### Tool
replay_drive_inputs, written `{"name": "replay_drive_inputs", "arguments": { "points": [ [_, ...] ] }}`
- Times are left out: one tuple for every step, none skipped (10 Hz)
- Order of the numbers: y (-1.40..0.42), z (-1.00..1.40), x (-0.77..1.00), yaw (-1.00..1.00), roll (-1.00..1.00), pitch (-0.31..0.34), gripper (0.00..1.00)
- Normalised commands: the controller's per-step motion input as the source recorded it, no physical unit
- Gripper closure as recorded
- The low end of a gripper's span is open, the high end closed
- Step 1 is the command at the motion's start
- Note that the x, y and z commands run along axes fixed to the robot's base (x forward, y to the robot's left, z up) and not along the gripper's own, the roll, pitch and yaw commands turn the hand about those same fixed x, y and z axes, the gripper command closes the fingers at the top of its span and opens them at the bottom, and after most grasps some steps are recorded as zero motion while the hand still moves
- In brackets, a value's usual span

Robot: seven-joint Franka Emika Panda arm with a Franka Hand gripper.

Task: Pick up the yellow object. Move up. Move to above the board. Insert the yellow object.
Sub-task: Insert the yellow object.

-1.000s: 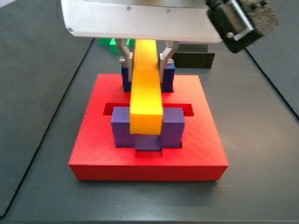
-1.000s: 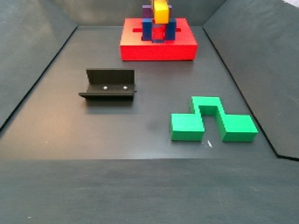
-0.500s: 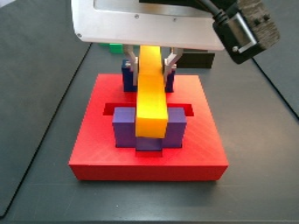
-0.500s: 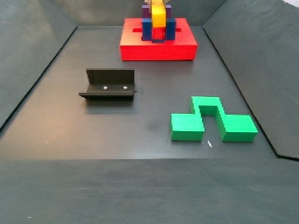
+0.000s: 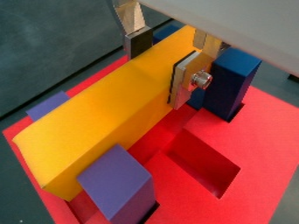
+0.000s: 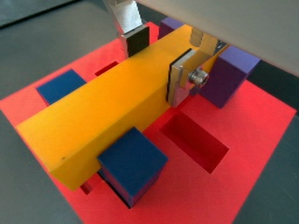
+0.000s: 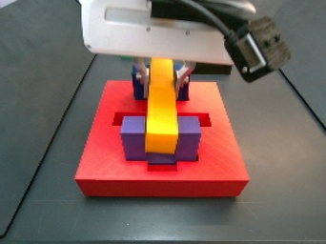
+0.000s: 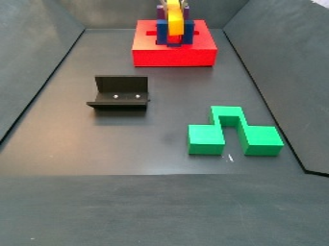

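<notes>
Gripper (image 5: 162,59) clamped on the yellow object (image 5: 105,118), over the board (image 7: 162,167).
Near to far in a side view: green block (image 8: 233,135), fixture (image 8: 119,94), then board at the far end; bar sat between the purple posts (image 7: 186,141) and blue posts (image 6: 135,164), fingers (image 6: 184,77) pinching its middle.

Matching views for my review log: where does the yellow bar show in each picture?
Wrist views: yellow bar runs diagonally across both, clamped in the gripper.
Side view: centre, sloping between the posts.
Side view: top centre, small, on the board.
Shared landmark: the red board.
</notes>
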Motion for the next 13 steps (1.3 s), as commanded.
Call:
{"name": "replay_drive_inputs", "arguments": {
  "points": [
    [-0.05,-0.31,0.11,0.00,0.00,0.009,1.00],
    [0.00,-0.33,0.16,0.00,0.00,0.011,1.00],
    [0.00,-0.33,0.18,0.00,0.00,0.026,1.00],
    [0.00,-0.30,0.16,0.00,0.00,0.043,1.00],
    [0.00,-0.21,0.16,0.00,0.00,0.047,1.00],
    [-0.01,-0.15,0.08,-0.11,0.00,0.039,1.00],
    [-0.03,-0.15,0.05,-0.17,0.00,0.014,1.00],
    [0.00,-0.14,0.00,-0.12,-0.01,0.001,1.00],
    [0.00,-0.13,0.00,-0.16,-0.03,0.000,1.00],
    [-0.07,-0.07,0.00,-0.10,-0.03,0.000,1.00],
    [-0.13,-0.09,0.00,-0.04,-0.02,0.000,1.00],
    [-0.15,-0.19,0.00,0.00,-0.04,-0.047,1.00],
    [-0.03,-0.25,0.00,0.00,-0.04,-0.059,1.00]
  ]
}}
